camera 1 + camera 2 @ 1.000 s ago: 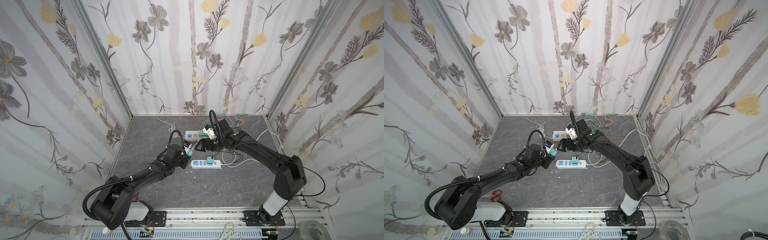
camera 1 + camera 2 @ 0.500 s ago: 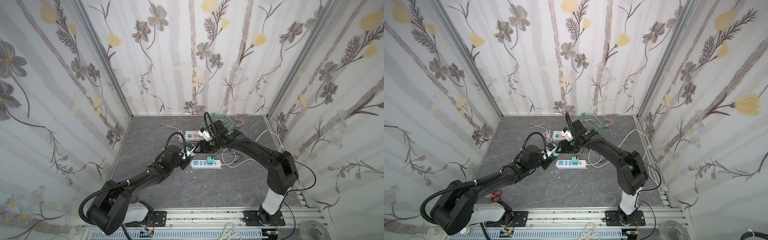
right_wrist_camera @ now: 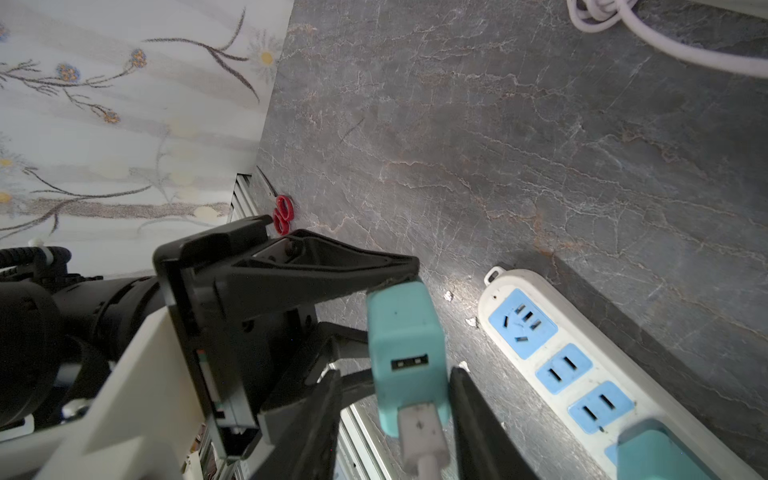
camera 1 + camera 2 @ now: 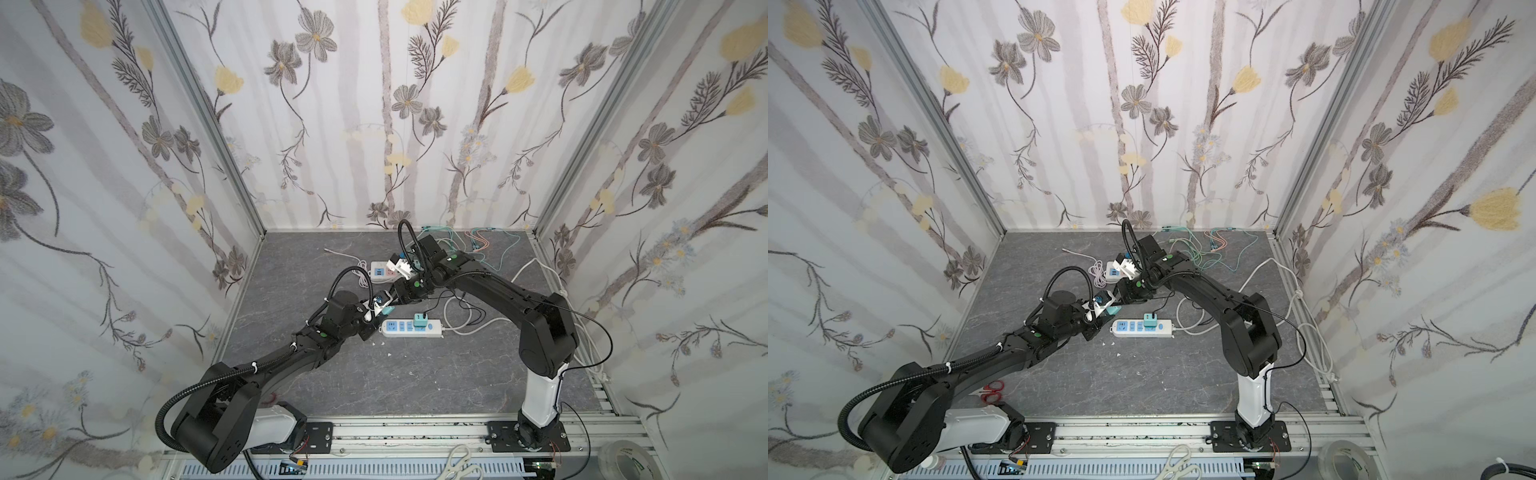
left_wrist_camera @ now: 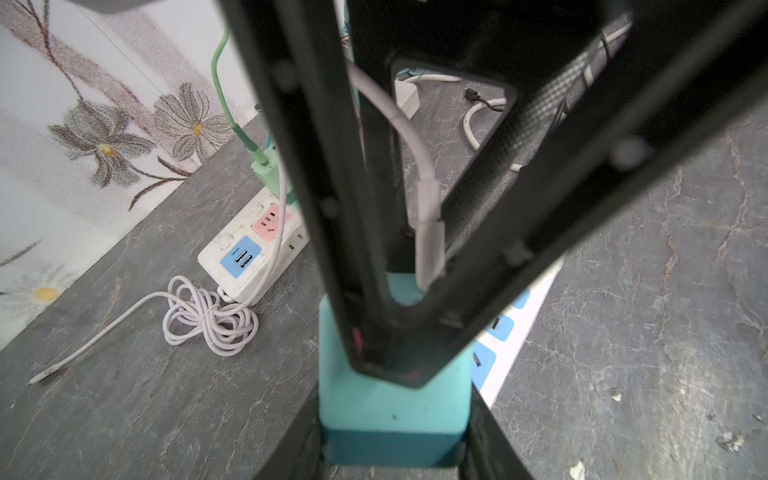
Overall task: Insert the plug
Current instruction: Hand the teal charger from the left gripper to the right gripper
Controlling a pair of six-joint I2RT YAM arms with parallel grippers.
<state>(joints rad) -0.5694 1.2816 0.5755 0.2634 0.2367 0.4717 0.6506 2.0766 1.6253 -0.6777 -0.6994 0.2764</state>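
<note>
Top views: I see the adapter [image 4: 387, 311] held off the table [image 4: 415, 382], just by the strip's [image 4: 434, 328] L end, where both arms' tips meet. L jaws are clamped on it; R jaws come at it from the far side. A 2nd adapter [image 4: 419, 322] stands plugged in mid-strip. A 2nd strip [image 4: 380, 272] lies farther back. Scissors [image 4: 992, 390] lie near the L arm's base.

L wrist: adapter [image 5: 395, 399] sits gripped between L jaws, one per side. An R finger [image 5: 332, 208] crosses in front; the USB plug [image 5: 430, 245] shows through its frame, tip down at the adapter.

R wrist: adapter [image 3: 405, 332] face shows one free USB port. The USB plug [image 3: 422, 432] meets the face beside that port; depth I can't tell. R jaws flank plug and adapter end; can't tell if they grip. Strip [image 3: 521, 324] lies flat alongside.
</note>
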